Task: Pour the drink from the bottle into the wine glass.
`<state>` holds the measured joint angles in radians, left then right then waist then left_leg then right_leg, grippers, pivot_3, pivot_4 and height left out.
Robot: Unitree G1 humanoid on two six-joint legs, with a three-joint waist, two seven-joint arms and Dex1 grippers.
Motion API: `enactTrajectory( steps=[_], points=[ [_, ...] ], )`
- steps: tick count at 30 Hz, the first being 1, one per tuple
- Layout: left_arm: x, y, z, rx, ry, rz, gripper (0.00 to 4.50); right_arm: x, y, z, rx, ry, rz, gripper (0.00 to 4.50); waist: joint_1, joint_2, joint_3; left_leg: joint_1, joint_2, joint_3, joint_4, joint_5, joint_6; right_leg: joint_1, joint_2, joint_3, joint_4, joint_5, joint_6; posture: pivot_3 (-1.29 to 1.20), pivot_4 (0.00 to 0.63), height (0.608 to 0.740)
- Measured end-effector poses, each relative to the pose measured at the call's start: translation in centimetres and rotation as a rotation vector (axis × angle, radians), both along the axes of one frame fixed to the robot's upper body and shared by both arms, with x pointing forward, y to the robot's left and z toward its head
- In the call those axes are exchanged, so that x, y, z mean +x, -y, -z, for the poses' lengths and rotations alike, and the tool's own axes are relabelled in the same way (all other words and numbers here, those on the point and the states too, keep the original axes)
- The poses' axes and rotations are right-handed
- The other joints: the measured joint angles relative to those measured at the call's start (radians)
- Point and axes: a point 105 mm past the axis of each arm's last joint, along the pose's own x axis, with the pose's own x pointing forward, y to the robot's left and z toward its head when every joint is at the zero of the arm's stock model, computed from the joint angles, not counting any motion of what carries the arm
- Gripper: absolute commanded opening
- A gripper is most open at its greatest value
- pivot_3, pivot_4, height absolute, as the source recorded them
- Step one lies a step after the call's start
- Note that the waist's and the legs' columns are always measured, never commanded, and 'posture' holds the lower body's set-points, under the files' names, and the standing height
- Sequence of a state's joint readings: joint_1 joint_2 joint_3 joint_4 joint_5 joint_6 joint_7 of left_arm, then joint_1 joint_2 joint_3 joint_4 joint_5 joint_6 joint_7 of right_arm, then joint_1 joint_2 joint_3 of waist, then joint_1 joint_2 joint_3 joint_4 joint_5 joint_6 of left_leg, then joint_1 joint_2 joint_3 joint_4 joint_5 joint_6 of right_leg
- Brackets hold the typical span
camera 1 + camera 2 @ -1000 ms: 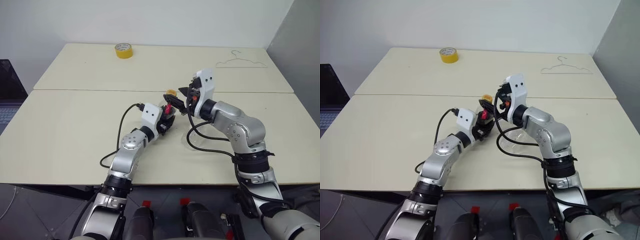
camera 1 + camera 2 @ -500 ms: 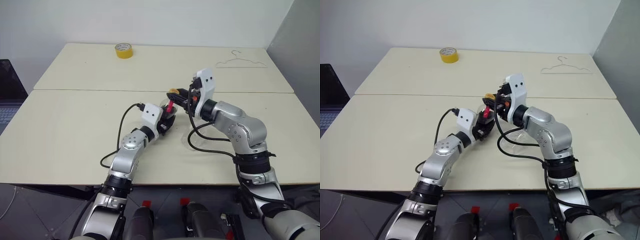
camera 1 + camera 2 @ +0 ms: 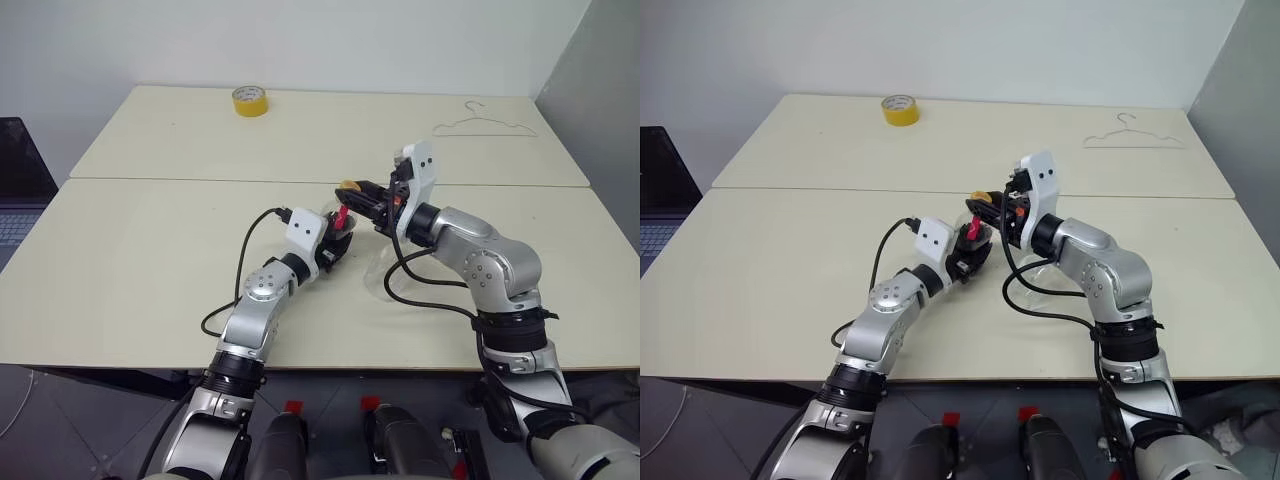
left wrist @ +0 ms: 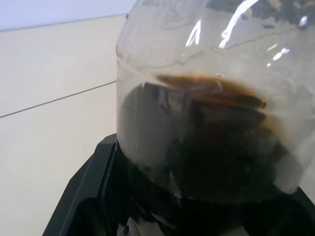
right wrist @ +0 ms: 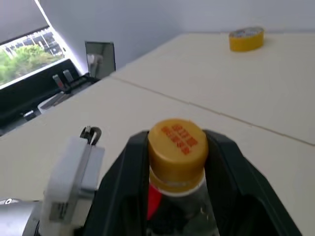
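Holding the bottle [image 3: 338, 228] at frame centre in my left claw [image 3: 335, 240], my right claw [image 5: 177, 147] pinches its yellow cap [image 5: 177, 141]. I judge twisting too hard could slop the drink [image 4: 206, 142] onto the worktop [image 3: 130, 270].

Glossy clear plastic bottle [image 4: 206, 98]; matt table [image 3: 150, 240].

The bottle [image 4: 206, 123] stands upright above the table's middle — a small, squat, clear plastic thing with a red label strip [image 5: 153, 202] at the neck and its yellow cap [image 5: 177, 145] still screwed on. The drink [image 4: 206, 147] inside is dark brown, nearly black, and fills the lower part of the rounded body.
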<state>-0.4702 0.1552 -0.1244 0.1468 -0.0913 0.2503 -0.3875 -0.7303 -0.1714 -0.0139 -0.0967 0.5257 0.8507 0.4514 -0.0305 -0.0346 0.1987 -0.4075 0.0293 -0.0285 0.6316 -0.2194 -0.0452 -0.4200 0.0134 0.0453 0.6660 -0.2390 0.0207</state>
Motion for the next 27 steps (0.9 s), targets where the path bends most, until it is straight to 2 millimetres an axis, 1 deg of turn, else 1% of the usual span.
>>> enactTrajectory(
  steps=[4,18,19,21,23,25,27],
  points=[
    [0.0,-0.1,0.1,0.002,-0.002,-0.001,2.78,-0.2,0.0,0.0,0.055,-0.060,-0.018,1.26,0.000,0.000,0.000,0.000,0.000,0.000,0.000,0.000,0.000,0.000,0.000,0.000,0.000,0.000,0.000,0.00,0.150,0.740],
    [0.0,-0.1,0.1,0.004,0.001,-0.002,2.78,-0.1,0.0,-0.2,0.056,-0.048,-0.001,1.26,0.000,0.000,0.000,0.000,0.000,0.000,0.000,0.000,0.000,0.000,0.000,0.000,0.000,0.000,0.000,0.00,0.150,0.740],
    [0.0,-0.1,0.1,0.002,0.001,-0.005,2.78,-0.1,0.2,-0.7,0.072,-0.025,0.006,1.26,0.000,0.000,0.000,0.000,0.000,0.000,0.000,0.000,0.000,0.000,0.000,0.000,0.000,0.000,0.000,0.00,0.150,0.740],
    [0.0,-0.3,0.0,0.001,0.000,-0.008,2.78,0.0,0.8,-2.2,0.107,0.040,0.025,1.23,0.000,0.000,0.000,0.000,0.000,0.000,0.000,0.000,0.000,0.000,0.000,0.000,0.000,0.000,0.000,0.00,0.150,0.740],
    [0.0,-0.4,0.1,0.002,0.000,-0.011,2.78,-0.3,1.2,-3.5,0.134,0.086,0.010,1.23,-0.001,0.000,0.000,0.000,0.000,0.000,0.000,0.000,0.000,0.000,0.000,0.000,0.000,0.000,0.000,0.00,0.150,0.740],
    [0.1,-0.4,0.1,0.003,-0.001,-0.013,2.78,-0.9,1.2,-4.2,0.160,0.116,-0.032,1.23,-0.002,0.000,0.000,0.001,0.000,0.000,0.000,0.000,0.000,0.000,0.000,0.000,0.000,0.000,0.000,0.00,0.150,0.740],
    [0.1,-0.4,0.1,0.003,-0.002,-0.014,2.78,-1.2,1.2,-4.5,0.167,0.124,-0.056,1.23,-0.002,0.000,0.000,0.001,0.000,0.000,0.000,0.000,0.000,0.001,0.001,0.000,0.001,0.000,0.000,0.00,0.150,0.740]
  ],
)
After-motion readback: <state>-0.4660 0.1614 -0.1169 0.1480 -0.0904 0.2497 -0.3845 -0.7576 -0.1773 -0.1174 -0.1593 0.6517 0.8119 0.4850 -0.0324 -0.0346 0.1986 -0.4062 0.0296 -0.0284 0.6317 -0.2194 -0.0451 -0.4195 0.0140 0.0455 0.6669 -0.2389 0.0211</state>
